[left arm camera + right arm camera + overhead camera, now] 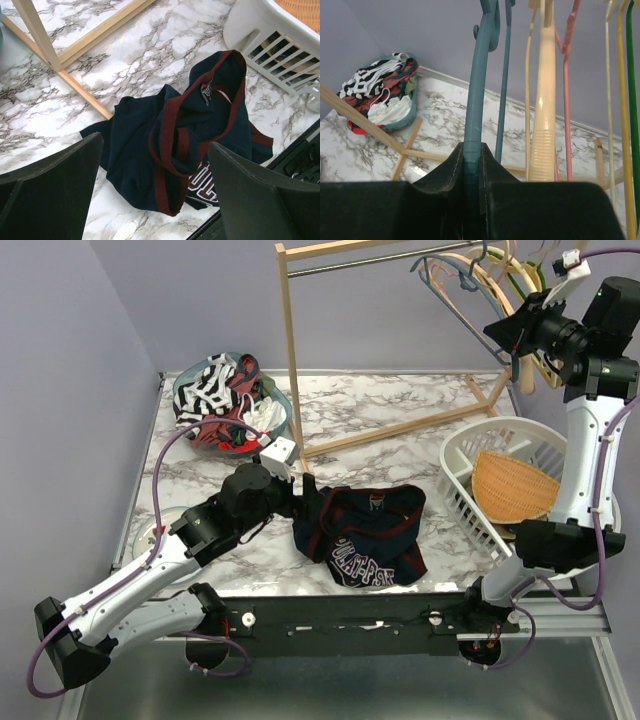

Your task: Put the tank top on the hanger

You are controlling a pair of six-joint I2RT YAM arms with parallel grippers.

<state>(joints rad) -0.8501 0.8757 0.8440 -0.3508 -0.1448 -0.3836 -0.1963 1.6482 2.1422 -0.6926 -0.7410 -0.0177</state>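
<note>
Right gripper [472,156] is raised to the wooden rack [290,340] and its jaws are pinched narrow on the grey-blue hanger [476,90]. The hanger's bar runs straight up from between the fingers, and its hook curls above them towards the rail [400,260]. Just to the right of that grip hang a beige hanger [543,100], a pink one [568,90] and, furthest out, a green one [633,75]; none of them is touched. Left gripper [155,142] hovers with its jaws spread wide and nothing between them. Directly below it, the tank top [130,150] lies crumpled on the marble table [125,65], its maroon-trimmed neck opening turned up and apart from both fingers. By my reading the task is at an early stage. The hanger is gripped but appears to hang with the others, so it has yet to be lifted off and brought down. The tank top has not been picked up, spread or threaded, and no part of it is on the hanger. What remains is to free the hook, carry the hanger over, and work each shoulder strap onto an arm of the hanger.
</note>
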